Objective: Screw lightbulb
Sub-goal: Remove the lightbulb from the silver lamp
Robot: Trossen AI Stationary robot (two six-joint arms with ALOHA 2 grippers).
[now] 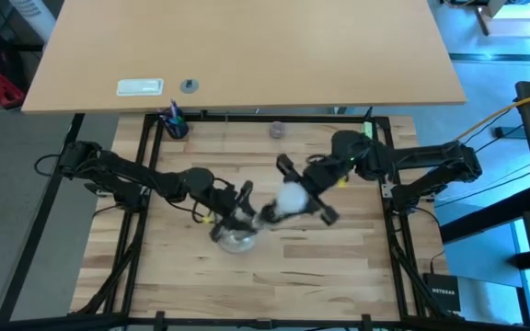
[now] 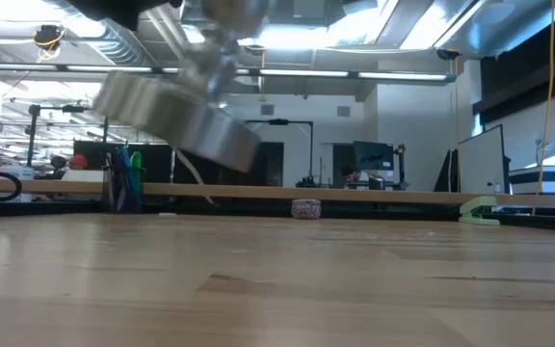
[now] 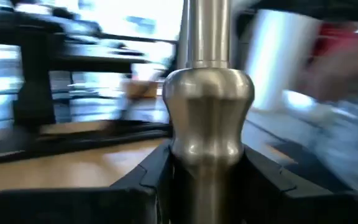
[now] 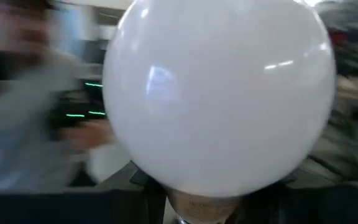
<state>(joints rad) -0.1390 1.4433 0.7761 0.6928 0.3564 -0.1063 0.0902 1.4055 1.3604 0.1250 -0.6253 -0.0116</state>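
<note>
The lightbulb (image 1: 290,198) is a white frosted globe that fills the right wrist view (image 4: 219,93). My right gripper (image 1: 279,207) is shut on it above the table's middle. Just to its left, my left gripper (image 1: 240,204) is shut on a silvery stand (image 1: 236,237). In the low view the stand's round base (image 2: 176,116) hangs tilted in the air, well above the tabletop. The bulb and the stand's upper end are close together in the high view. Whether they touch, I cannot tell. My left gripper pinches the stand's silvery stem (image 3: 209,186) between its two fingers (image 3: 151,180), just below the stem's bulging collar. The fingers lie across the stem, coming level from the table's left. The stand is lifted clear of the table and tilted. My right gripper holds the lightbulb by its narrow neck (image 4: 201,205), under the globe, between its two fingers. The globe stands out past the fingers. The bulb is clear of the table, and the gripper comes at it level from the table's right.
A cup of pens (image 1: 175,124) stands at the table's far left corner. A small round knob (image 1: 277,130) lies at the far edge's middle, and a green object (image 2: 478,209) at the far right. A large tan board (image 1: 339,55) lies beyond the far edge.
</note>
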